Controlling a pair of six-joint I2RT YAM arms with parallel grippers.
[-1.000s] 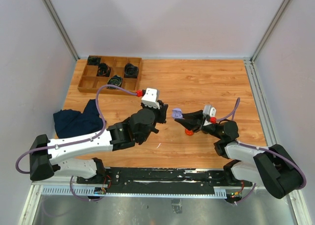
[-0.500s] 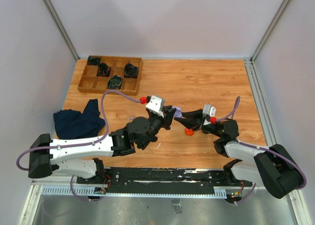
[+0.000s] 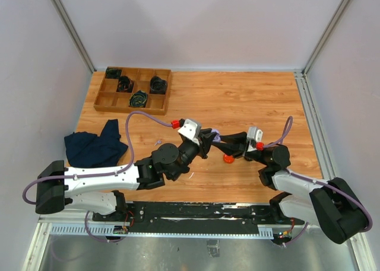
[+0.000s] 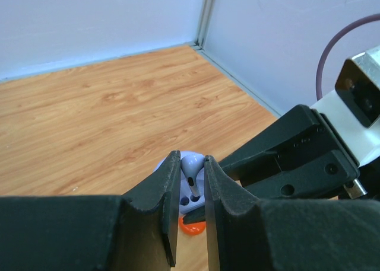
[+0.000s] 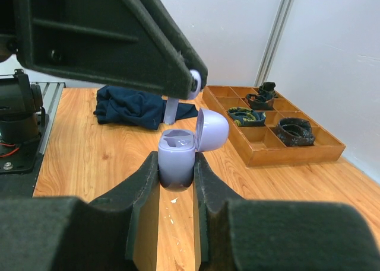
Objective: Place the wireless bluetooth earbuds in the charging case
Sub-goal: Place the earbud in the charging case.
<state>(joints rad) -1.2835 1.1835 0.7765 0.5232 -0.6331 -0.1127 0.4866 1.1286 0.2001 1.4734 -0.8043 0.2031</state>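
Currently both arms meet mid-bench [image 3: 249,99], pincers tip to tip.

Left pincer [image 4: 191,185]: clamped on 1 pale lilac earbud [image 4: 192,166]. Bud sits between the 2 fingertips with its stem pointing down. From the right wrist view, the stem hangs just above the open top of the charging case [image 5: 176,153], not seated in it. Can't tell from either wrist view whether the stem tip touches the case rim.

Right pincer [image 5: 177,171]: clamped on the lilac charging case, gripping it by the sides and holding it upright above the bench. Lid [image 5: 212,127] is flipped open, tilted back away from the left pincer. 2 dark sockets are visible inside the case in the left wrist view.

Other items:
- 1 orange item [image 3: 228,159] lies on the bench, just below the right pincer. Too small to say what it is.
- Wooden tray [image 3: 132,110] sits at the far left corner, with rolled-up dark cloth items in several compartments.
- Dark blue cloth [image 3: 89,147] is crumpled at the left edge, well apart from the pincers.
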